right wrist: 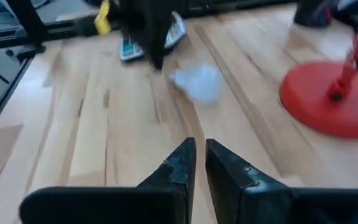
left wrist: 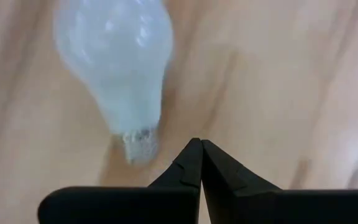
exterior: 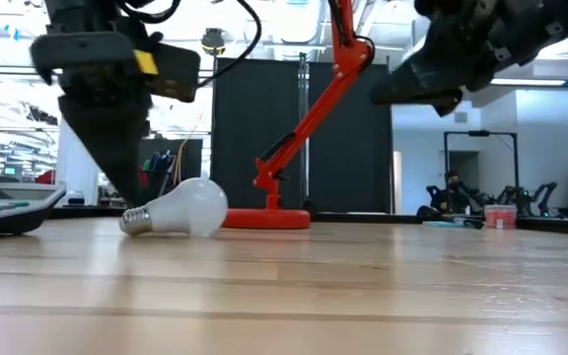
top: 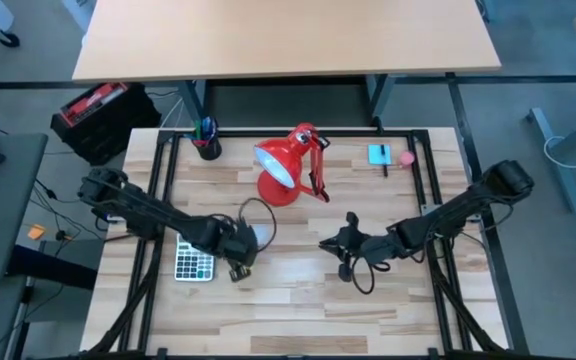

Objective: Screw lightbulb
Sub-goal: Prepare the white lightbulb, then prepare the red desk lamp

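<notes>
The dark six-joint left arm (top: 148, 212) reaches in from the table's left edge toward the middle, its wrist bent downward. Its black two-finger left gripper (left wrist: 200, 147) points straight down at the wood, the fingers pressed together into a single point with nothing between them. The dark six-joint right arm (top: 458, 212) stretches in from the right edge, held above the tabletop. Its black two-finger right gripper (right wrist: 199, 149) faces the left arm, the fingers nearly together with only a thin gap, empty.
</notes>
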Available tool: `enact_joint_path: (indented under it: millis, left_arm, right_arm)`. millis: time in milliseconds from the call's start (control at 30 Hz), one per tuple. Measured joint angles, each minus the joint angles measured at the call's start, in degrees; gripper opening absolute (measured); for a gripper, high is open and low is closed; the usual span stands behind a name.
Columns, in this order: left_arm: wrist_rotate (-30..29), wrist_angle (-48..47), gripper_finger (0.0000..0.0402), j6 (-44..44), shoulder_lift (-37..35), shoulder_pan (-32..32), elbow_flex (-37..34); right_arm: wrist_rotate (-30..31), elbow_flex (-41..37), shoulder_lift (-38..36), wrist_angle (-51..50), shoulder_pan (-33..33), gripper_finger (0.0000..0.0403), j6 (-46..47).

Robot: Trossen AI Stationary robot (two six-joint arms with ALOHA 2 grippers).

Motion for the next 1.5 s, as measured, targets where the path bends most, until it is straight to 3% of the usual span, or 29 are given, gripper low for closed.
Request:
enact_joint_path:
  millis: [133,267,333,533,633,800,1100,1300,1500]
  left_arm:
    - [-7.59,-15.22,0.0,-4.22,-1.43,0.12,2.45]
    - [-15.34,-23.86,0.0,-7.29,-2.79,1.27,2.9]
    - [-15.39,-24.99,0.0,-6.91,-2.52,3.63,1.63]
    - [-1.68,-5.71,0.0,1.47,-2.41,11.38,-8.08]
    - [1.18,3.74,0.0,4.28,-2.49,14.23,-10.25]
    - [1.04,11.91,0.0,9.13,-2.54,16.14,-8.32]
    - [0.86,9.6,0.0,6.8,-2.57,11.95,-7.02]
    - [-8.96,12.91,0.0,9.22,-2.57,13.31,-6.93]
    - [-11.65,19.0,0.0,20.6,-2.57,18.33,-6.93]
  right_arm:
    - [1.62,-0.01,-1.53,-7.48,0.03,0.004,4.97]
    - [2.96,-0.01,-2.38,-8.29,0.0,0.0019,5.49]
    - [2.96,-0.01,-2.54,-7.74,-0.07,0.001,5.22]
    - [2.92,0.02,-2.56,-7.32,0.08,0.0011,5.07]
    - [2.92,0.02,-2.56,-7.32,0.05,0.0015,5.07]
    - [2.89,0.02,-2.54,-7.64,-0.08,0.0013,5.05]
    - [3.06,0.02,-2.53,-15.31,0.78,0.0012,9.08]
    - [8.98,0.02,-2.51,-18.28,0.75,0.0012,12.95]
    - [10.99,0.02,-2.54,-19.91,0.75,0.0012,14.44]
